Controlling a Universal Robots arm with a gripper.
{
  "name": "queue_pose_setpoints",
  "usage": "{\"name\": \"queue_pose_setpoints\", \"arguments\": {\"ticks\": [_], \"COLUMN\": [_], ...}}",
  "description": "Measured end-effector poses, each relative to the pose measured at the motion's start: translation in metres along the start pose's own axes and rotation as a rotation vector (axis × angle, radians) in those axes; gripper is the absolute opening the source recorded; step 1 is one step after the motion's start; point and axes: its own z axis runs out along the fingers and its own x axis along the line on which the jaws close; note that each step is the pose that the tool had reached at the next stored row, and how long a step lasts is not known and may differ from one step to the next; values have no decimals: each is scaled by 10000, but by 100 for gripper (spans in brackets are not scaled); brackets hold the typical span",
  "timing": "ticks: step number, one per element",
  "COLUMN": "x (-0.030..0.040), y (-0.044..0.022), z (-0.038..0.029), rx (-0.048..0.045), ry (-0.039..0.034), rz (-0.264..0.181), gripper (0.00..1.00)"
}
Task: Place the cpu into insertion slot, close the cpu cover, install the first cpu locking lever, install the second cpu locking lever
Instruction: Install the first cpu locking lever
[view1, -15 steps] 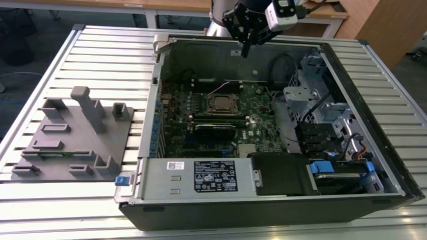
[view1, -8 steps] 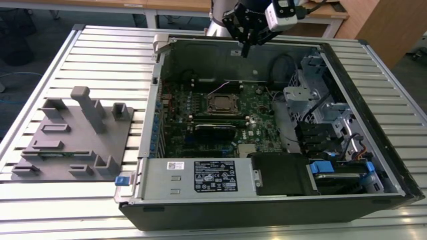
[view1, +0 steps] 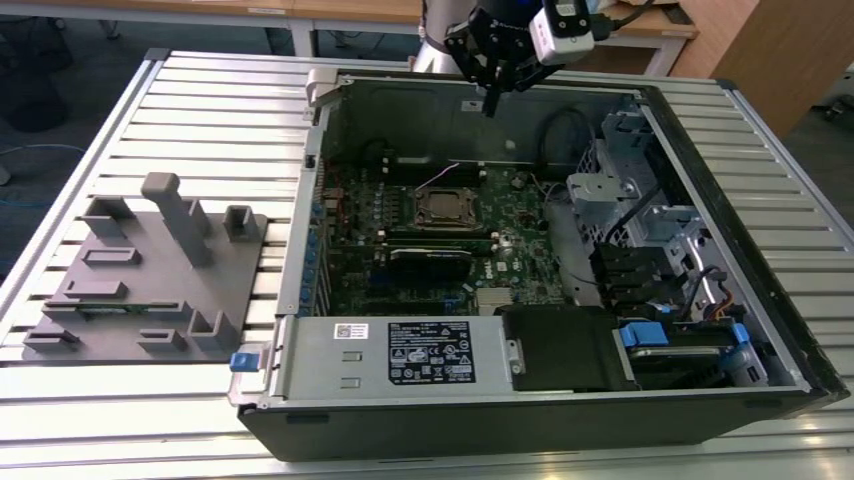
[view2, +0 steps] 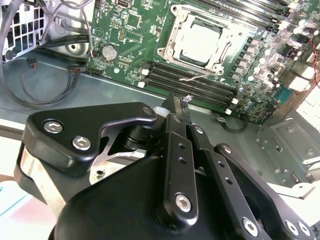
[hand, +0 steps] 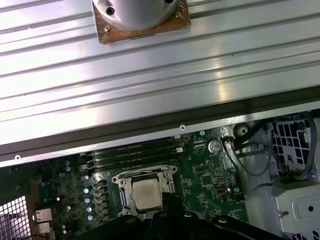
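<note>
One open case (view1: 534, 432) lies on a slatted table (view1: 134, 420), with its power supply (view1: 400, 352) nearest the exterior camera. Farther in, on the green board (view1: 514, 250), the cpu (view2: 200, 42) sits in the slot (view1: 422, 212). The cover (view2: 227, 47) lies flat around it, and the cpu's pale face shows through the cut-out. Farthest back, the gripper (view1: 490, 103) hangs over the case's far side, well apart from the slot, its fingers (view2: 176, 112) pressed narrowly together.
</note>
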Motion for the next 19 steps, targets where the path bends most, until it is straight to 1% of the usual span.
{"name": "queue_pose_setpoints", "arguments": {"ticks": [4,5,19], "x": [5,5,5], "y": [-12,-20,-20], "z": [7,12,15], "rx": [-11,-8,-5], "ry": [-13,-26,-18], "rz": [-73,-362,-501], "gripper": [10,10,10]}}
